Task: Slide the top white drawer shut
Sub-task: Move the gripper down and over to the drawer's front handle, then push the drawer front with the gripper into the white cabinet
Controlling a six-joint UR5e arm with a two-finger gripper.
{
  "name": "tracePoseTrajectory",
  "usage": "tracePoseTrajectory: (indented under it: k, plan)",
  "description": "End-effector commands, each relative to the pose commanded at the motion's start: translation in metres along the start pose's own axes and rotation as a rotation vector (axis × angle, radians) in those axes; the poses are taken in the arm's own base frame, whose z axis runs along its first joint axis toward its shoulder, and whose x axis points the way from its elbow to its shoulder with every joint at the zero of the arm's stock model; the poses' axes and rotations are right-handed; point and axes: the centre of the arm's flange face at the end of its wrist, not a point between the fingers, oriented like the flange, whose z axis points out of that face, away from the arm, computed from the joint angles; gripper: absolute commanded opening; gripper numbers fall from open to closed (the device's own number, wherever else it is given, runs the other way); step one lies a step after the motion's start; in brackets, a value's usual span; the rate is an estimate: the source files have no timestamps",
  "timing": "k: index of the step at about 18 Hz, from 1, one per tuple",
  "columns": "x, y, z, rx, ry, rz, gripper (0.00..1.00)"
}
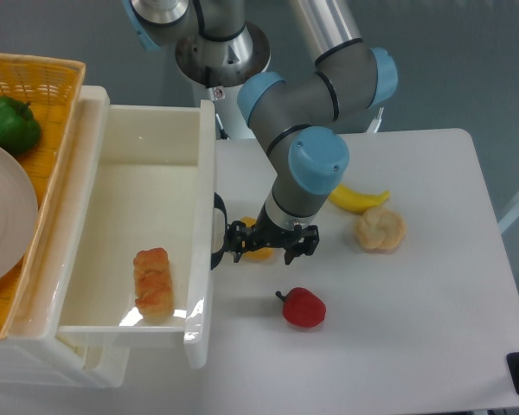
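The end effector hung low over the white bench, its two dark fingers spread apart with nothing held between them, and one fingertip lay right at the curved black handle, though contact could not be made out. To its left stood the top white drawer, pulled well out of the cabinet, its flat front panel facing the end effector and the open bench. The drawer's long axis ran along the front panel, from the far edge of the bench toward the camera, and its mouth opened upward. Inside it, left of and nearer the camera than the end effector, lay a bread roll close to the near wall. Just behind the spread fingers sat an orange-yellow object, mostly hidden. A red pepper lay nearer the camera and slightly right; a banana and a pale knotted bun sat to the right. Far to the left, a yellow wicker basket held a green pepper and a white plate.
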Motion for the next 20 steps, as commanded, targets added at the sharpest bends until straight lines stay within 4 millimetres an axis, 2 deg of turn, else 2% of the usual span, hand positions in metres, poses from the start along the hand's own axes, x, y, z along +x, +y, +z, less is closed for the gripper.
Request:
tracePoseTrajectory:
  k: [20]
  plan:
    - [0.038,-0.005,-0.006,0.017,0.011,0.033,1.0]
